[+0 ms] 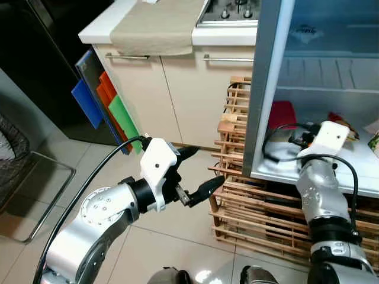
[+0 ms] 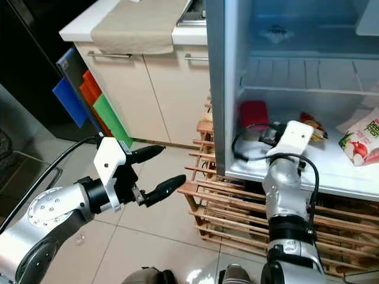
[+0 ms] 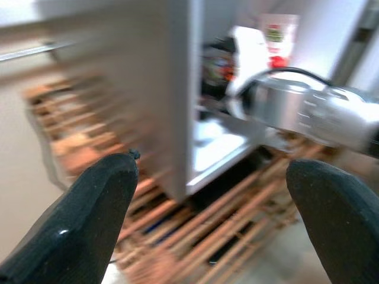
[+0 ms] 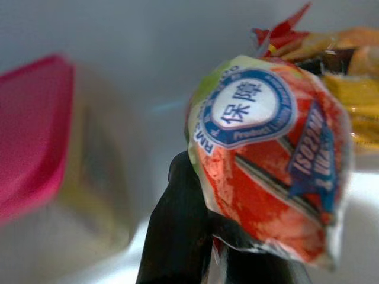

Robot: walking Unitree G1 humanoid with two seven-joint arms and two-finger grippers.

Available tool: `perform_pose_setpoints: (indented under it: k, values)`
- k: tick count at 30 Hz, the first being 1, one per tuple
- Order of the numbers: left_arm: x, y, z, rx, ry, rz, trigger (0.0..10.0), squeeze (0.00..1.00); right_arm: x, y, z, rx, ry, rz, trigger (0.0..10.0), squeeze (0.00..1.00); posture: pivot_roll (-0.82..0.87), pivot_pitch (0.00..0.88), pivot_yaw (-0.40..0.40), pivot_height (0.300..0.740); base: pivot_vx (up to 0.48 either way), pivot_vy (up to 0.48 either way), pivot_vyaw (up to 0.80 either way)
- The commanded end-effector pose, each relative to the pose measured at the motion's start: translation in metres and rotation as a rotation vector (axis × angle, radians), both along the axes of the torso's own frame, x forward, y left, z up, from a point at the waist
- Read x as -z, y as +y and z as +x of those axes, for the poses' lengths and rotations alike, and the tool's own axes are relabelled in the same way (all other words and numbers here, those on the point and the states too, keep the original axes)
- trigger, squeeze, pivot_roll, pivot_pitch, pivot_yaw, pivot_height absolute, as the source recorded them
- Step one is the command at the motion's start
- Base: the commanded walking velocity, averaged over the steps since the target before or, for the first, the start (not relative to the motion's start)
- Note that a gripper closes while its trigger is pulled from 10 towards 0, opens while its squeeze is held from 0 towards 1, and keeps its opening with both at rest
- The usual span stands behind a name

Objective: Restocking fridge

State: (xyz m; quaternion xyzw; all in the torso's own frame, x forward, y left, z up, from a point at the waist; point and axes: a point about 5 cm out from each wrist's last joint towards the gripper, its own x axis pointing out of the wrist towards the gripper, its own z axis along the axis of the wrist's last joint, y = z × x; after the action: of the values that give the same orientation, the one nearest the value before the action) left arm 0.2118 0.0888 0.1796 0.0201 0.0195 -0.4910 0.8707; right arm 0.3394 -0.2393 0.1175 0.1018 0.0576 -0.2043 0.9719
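Inside the fridge (image 2: 225, 89), the right end effector (image 4: 207, 236) clamps a red snack packet (image 4: 266, 160); the left end effector (image 2: 157, 171), fingers apart, hovers outside it.

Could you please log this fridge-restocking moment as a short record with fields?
Place: open fridge beside kitchen cabinets
Right gripper: inside the fridge, shut on a red and white packet
Left gripper: open, holding nothing, over the floor
On the shelf: red box, snack bags, white pouch
Below: wooden crate
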Motion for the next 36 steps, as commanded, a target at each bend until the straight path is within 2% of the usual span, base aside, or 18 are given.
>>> perform_pose_setpoints:
  k: [1,2,3,6,7,14,18,26,30,31,36]
  values:
    - [0.000,-0.002,-0.004,0.023,0.014,0.013,10.0,0.00,0.013,0.004,-0.001,0.000,0.062,0.075,10.0,0.00,0.09,0.204,0.164,0.740,0.000,0.000,0.00]
    - [0.000,-0.002,-0.004,0.023,0.014,0.013,10.0,0.00,0.013,0.004,-0.001,0.000,0.062,0.075,10.0,0.00,0.09,0.204,0.164,0.740,0.000,0.000,0.00]
    - [-0.001,-0.003,-0.003,0.019,0.015,0.010,10.0,0.00,0.014,0.005,0.002,0.013,0.067,0.136,10.0,0.00,0.09,0.206,0.160,0.740,0.000,0.000,0.00]
    - [-0.001,-0.003,-0.003,0.015,0.018,0.009,10.0,0.00,0.015,0.009,0.005,0.010,0.080,0.202,10.0,0.00,0.09,0.208,0.158,0.740,0.000,0.000,0.00]
    - [-0.001,-0.003,-0.003,0.011,0.019,0.010,10.0,0.00,0.014,0.010,0.006,0.009,0.080,0.207,10.0,1.00,0.09,0.208,0.157,0.740,0.000,0.000,0.00]
    - [-0.002,-0.005,-0.004,0.000,0.021,0.006,10.0,0.00,0.002,0.015,0.010,0.001,0.050,0.267,10.0,1.00,0.09,0.206,0.151,0.740,0.000,0.000,0.00]
    - [0.002,-0.006,-0.004,-0.009,0.048,0.012,10.0,0.00,-0.006,0.020,0.011,0.005,0.025,0.363,10.0,1.00,0.08,0.202,0.150,0.740,0.000,0.000,0.00]
    - [0.004,-0.008,0.000,-0.032,0.044,0.021,10.0,0.00,-0.021,0.018,0.012,-0.004,-0.011,0.426,10.0,1.00,0.08,0.188,0.142,0.740,0.000,0.000,0.00]
    - [0.006,-0.007,0.001,-0.043,0.037,0.045,10.0,0.00,-0.026,0.012,0.003,0.013,-0.018,0.433,10.0,1.00,0.07,0.175,0.118,0.740,0.000,0.000,0.00]
    - [0.007,-0.007,0.002,-0.050,0.035,0.046,10.0,0.00,-0.031,0.011,-0.009,0.027,-0.015,0.422,10.0,1.00,0.06,0.166,0.108,0.740,0.000,0.000,0.00]
    - [0.008,-0.009,0.005,-0.057,0.033,0.033,10.0,0.00,-0.038,0.010,-0.024,0.036,-0.017,0.386,10.0,1.00,0.04,0.142,0.095,0.740,0.000,0.000,0.00]
